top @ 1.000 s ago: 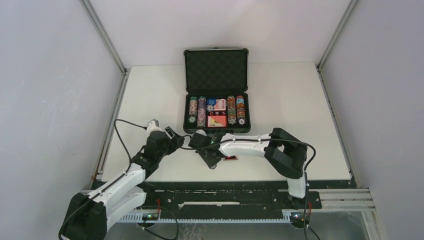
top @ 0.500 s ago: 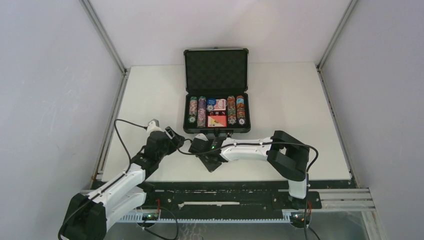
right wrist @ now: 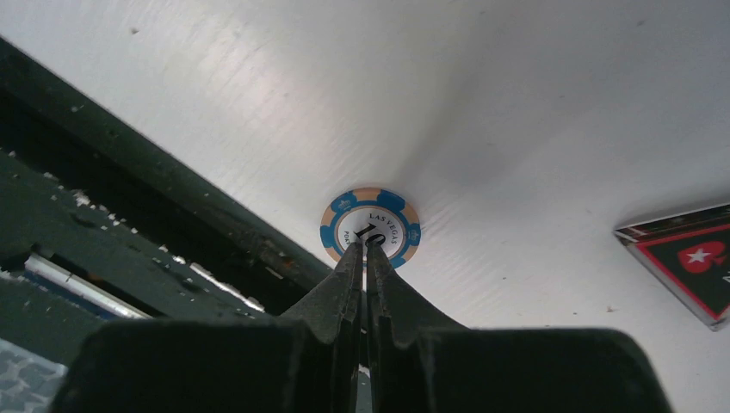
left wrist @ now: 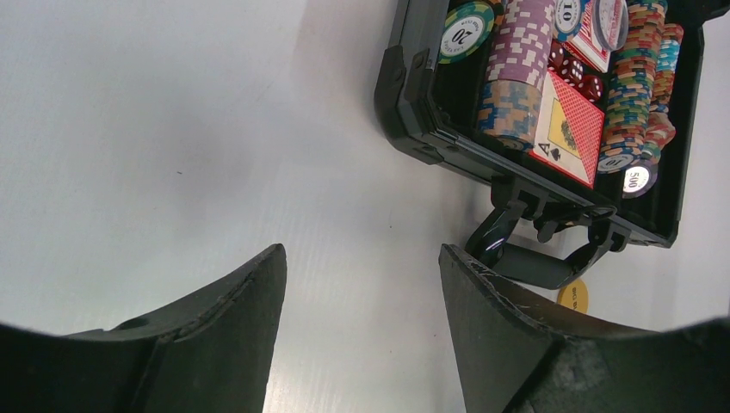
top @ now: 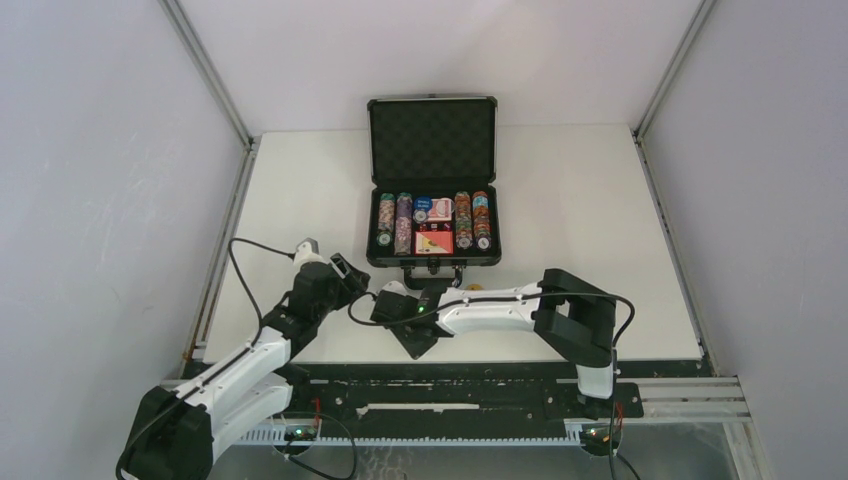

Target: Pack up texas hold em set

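Blue-orange 10 chip (right wrist: 371,225) lies flat on table (right wrist: 516,103) nr its front edge, well short of open case (top: 432,140). My right gripper (right wrist: 366,251): pinched nearly shut, tips on chip's face; left gripper (left wrist: 361,258): wide, empty. Risk: tips skid b/c no edge grip, chip slides off table.

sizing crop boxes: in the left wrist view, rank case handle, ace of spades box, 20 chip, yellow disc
1. case handle, spans widest, though nearest the camera
2. ace of spades box, close to the handle, so that order is unsure
3. 20 chip
4. yellow disc, partly hidden
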Available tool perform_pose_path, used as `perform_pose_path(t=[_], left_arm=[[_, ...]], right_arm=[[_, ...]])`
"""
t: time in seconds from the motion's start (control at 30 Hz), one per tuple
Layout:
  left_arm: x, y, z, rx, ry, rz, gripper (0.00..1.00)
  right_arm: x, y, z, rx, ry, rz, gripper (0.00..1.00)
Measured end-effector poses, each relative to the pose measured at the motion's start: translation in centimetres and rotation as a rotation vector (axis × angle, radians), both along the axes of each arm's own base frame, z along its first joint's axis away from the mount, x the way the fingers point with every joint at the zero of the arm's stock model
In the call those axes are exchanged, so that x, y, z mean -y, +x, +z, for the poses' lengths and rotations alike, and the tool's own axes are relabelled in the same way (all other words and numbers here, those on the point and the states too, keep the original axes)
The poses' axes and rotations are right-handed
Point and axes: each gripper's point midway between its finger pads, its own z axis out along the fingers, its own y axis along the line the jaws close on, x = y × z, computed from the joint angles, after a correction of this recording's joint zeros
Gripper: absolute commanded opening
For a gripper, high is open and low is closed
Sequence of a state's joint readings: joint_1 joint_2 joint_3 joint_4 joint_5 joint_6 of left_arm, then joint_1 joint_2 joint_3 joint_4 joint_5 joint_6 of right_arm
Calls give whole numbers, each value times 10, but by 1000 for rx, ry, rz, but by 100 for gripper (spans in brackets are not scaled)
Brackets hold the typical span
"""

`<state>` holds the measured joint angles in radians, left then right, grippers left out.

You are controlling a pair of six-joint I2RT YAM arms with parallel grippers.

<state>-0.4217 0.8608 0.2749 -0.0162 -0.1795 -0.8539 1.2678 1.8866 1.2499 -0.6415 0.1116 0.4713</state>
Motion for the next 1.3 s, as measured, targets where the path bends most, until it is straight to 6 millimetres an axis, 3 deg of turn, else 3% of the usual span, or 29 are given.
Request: perform_pose_path(t=[0.27, 1.3], left_arm=[[1, 0, 1, 4, -2, -2, 70], [1, 0, 3, 11, -5, -4, 70]], right_arm=[[-4, -12, 0, -15, 7, 19, 11], [-2, -12, 0, -4, -4, 15, 12]])
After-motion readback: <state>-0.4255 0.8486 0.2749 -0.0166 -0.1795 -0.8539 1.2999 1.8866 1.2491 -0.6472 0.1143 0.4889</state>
